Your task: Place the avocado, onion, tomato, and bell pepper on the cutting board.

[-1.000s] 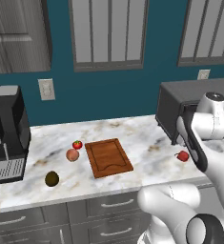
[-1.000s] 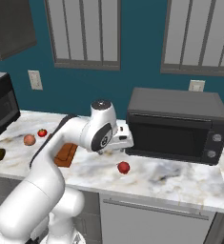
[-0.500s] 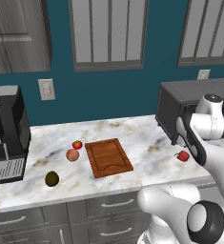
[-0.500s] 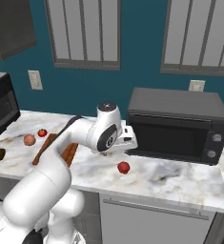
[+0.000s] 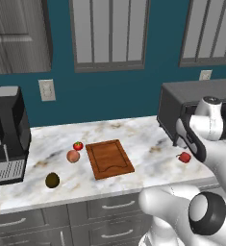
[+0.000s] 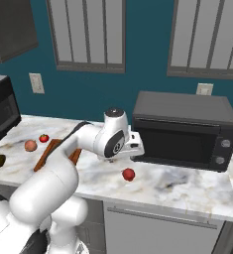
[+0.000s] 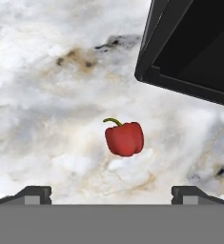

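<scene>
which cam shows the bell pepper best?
Hand view: the bell pepper sits near centre, large, with its stem and lobes clear on bare counter. Both base views show it as a small red blob near the microwave, with the arm close beside it in the left one.

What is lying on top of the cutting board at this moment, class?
Nothing lies on the cutting board; its top is bare in the left base view. In the right base view the arm covers most of it, so that view cannot confirm this.

Kitchen: white marble bench (image 5: 133, 129) mid-frame, black microwave oven (image 6: 185, 130) at right, grey drawer fronts (image 5: 105, 207) below, black coffee machine (image 5: 6, 134) at left.
</scene>
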You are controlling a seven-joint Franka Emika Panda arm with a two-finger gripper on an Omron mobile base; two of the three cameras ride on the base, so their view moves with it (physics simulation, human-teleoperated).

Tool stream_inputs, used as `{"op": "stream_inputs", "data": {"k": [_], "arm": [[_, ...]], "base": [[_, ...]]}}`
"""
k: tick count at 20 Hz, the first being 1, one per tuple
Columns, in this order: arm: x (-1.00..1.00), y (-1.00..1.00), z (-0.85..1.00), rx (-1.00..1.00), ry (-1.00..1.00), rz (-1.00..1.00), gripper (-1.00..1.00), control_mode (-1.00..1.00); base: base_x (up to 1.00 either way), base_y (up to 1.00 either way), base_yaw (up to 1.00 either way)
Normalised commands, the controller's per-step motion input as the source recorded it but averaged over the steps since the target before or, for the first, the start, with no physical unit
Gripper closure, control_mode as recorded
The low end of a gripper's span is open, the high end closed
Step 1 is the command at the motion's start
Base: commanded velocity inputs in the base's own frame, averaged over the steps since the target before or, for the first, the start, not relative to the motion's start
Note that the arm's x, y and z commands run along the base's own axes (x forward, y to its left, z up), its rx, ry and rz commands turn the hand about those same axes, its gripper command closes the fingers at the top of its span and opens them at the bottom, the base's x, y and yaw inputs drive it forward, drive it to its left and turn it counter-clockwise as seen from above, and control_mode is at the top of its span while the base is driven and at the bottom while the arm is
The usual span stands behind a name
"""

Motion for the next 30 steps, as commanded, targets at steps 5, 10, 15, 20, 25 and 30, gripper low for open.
{"op": "stream_inputs", "data": {"k": [5, 10, 15, 20, 25, 30], "arm": [[0.1, 0.0, -0.22, 0.0, 0.01, 0.0, -1.0, -1.0], [0.11, 0.0, -0.17, 0.0, 0.01, 0.0, -1.0, -1.0], [0.1, -0.02, -0.16, 0.0, 0.03, 0.0, -1.0, -1.0], [0.06, -0.1, -0.15, 0.0, 0.02, 0.0, -1.0, -1.0], [0.01, -0.06, -0.14, 0.0, 0.01, 0.0, -1.0, -1.0], [0.02, 0.0, -0.19, 0.0, 0.02, 0.0, -1.0, -1.0]], "base": [[0.0, 0.0, 0.0], [0.0, 0.0, 0.0], [0.0, 0.0, 0.0], [0.0, 0.0, 0.0], [0.0, 0.0, 0.0], [0.0, 0.0, 0.0]]}}
